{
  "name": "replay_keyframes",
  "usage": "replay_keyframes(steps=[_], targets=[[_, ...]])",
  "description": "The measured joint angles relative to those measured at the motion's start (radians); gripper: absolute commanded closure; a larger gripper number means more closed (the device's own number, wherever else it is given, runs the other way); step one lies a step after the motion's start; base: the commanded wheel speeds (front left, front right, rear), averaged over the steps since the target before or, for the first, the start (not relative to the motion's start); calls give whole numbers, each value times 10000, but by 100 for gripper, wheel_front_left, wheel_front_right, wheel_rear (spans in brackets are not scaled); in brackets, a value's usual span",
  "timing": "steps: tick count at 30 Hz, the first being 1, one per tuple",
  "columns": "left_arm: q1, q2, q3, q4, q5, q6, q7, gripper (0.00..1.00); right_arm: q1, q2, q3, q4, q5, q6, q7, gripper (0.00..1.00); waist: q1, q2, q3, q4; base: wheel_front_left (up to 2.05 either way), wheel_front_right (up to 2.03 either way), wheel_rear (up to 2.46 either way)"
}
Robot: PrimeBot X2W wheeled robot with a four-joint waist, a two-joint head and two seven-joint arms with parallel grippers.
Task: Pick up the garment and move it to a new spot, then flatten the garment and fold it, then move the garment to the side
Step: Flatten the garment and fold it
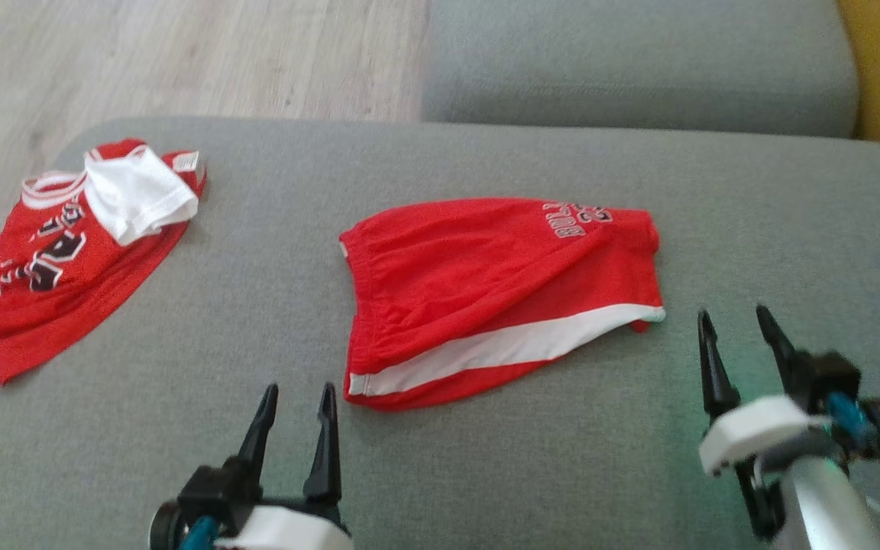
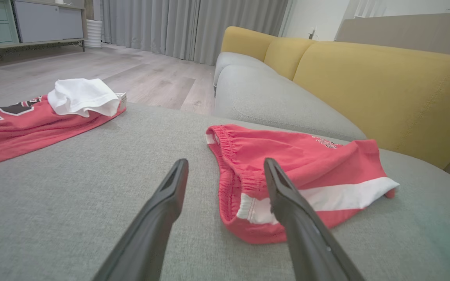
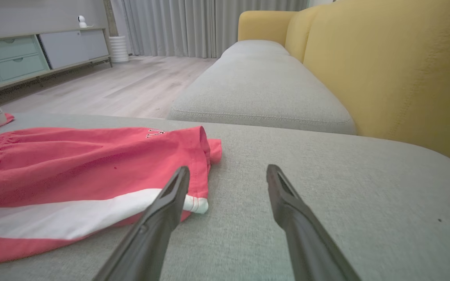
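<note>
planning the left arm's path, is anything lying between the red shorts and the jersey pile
No. In the head view, bare grey cushion separates the red shorts from the jersey pile.

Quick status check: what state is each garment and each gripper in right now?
Red shorts: lying flat on the grey cushion, lightly wrinkled, held by neither gripper.
Red jersey: rumpled near the cushion's left edge, partly under a white garment.
White garment: bunched on top of the jersey.
Left gripper: open, empty, near the shorts' waistband end.
Right gripper: open, empty, beside the shorts' hem end.
</note>
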Motion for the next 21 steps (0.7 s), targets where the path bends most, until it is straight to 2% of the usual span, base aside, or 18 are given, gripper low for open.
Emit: replay_keyframes(steps=[9,21], targets=[[787,219,29,-2,-140,90,0,0,2180,132,372,-2136,1244,0,165,0,0,0,-654,-254,0,0,0],[985,443,73,-36,-234,238,35,0,2899,159,627,-3085,1505,-2,619,0,1,0,-876,-254,0,0,0]])
